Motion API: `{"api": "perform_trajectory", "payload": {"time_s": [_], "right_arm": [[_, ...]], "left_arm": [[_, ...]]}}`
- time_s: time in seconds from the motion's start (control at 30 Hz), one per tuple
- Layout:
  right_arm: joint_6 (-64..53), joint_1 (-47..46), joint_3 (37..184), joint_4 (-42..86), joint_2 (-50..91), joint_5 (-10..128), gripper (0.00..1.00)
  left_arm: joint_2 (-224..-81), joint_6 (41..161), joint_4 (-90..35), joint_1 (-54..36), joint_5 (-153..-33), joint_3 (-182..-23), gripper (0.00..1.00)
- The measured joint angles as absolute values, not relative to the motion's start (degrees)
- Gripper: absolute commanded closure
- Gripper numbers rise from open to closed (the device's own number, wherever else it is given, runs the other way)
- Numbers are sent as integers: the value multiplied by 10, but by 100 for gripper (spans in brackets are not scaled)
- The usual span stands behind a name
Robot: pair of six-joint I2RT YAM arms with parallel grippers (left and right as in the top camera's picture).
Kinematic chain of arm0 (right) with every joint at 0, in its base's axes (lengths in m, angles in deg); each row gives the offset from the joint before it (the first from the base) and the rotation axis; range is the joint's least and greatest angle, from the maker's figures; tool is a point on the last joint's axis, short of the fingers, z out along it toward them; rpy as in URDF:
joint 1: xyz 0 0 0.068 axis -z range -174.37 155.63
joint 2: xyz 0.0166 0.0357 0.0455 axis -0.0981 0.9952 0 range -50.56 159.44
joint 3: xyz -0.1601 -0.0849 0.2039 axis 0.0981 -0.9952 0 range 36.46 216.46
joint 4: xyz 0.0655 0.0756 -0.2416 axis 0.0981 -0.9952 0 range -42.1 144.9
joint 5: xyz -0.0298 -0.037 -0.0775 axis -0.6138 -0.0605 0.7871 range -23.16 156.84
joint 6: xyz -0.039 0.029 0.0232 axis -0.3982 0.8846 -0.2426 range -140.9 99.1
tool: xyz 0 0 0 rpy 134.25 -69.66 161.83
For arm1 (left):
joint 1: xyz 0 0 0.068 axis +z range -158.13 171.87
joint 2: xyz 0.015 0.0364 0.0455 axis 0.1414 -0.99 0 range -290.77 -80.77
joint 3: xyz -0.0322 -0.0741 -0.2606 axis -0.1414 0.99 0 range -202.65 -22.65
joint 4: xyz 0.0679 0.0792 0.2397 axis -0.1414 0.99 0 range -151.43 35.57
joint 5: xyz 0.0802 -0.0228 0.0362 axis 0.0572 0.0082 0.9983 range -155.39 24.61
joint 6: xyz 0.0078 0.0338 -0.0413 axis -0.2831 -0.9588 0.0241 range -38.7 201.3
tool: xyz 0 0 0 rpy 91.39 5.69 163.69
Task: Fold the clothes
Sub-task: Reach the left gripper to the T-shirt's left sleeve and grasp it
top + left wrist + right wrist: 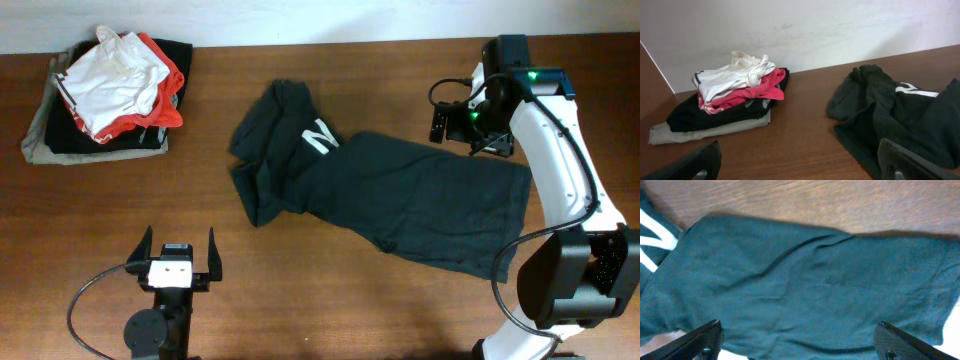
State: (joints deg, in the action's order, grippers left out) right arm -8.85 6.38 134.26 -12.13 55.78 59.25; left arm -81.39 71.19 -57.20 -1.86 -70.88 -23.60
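At centre, running toward 3 o'clock, the dark T-shirt (400, 195) lies crumpled. Soft, light, limp (will drape); I'd pinch the hem corners. Left gripper (180, 240) and right gripper (797, 332) both gape wide, empty.

Open desk (90, 220) lies between the left pincer (180, 240) and the pile of folded clothes (105, 95) in the far-left corner; the crumpled black T-shirt (400, 200) covers the middle and right, barring low passes there.

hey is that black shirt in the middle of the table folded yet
Not folded. The black shirt lies spread across the table, its top end bunched around the white letter.
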Motion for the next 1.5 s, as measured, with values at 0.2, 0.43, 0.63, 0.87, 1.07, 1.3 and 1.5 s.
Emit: {"api": "perform_trajectory", "payload": {"time_s": [0.2,0.43,0.63,0.87,1.07,1.3,1.5], "right_arm": [[-88,63,1343,-161,558,535,5],[-86,23,1340,-201,536,522,6],[-50,7,1340,-278,419,659,1],[-18,51,1338,-326,369,735,1],[16,72,1288,-332,368,749,1],[28,73,1158,-183,364,758,1],[29,73,1099,-89,365,742,1]], "left_arm": [[-814,712,-572,-19,-709,-236,1],[-814,712,-572,-19,-709,-236,1],[-814,712,-572,-19,-709,-236,1],[-814,712,-572,-19,-709,-236,1],[-814,712,-574,-19,-709,-236,1],[-814,745,-617,-18,-778,-235,1],[-814,832,-715,-18,-910,-234,1]]}}
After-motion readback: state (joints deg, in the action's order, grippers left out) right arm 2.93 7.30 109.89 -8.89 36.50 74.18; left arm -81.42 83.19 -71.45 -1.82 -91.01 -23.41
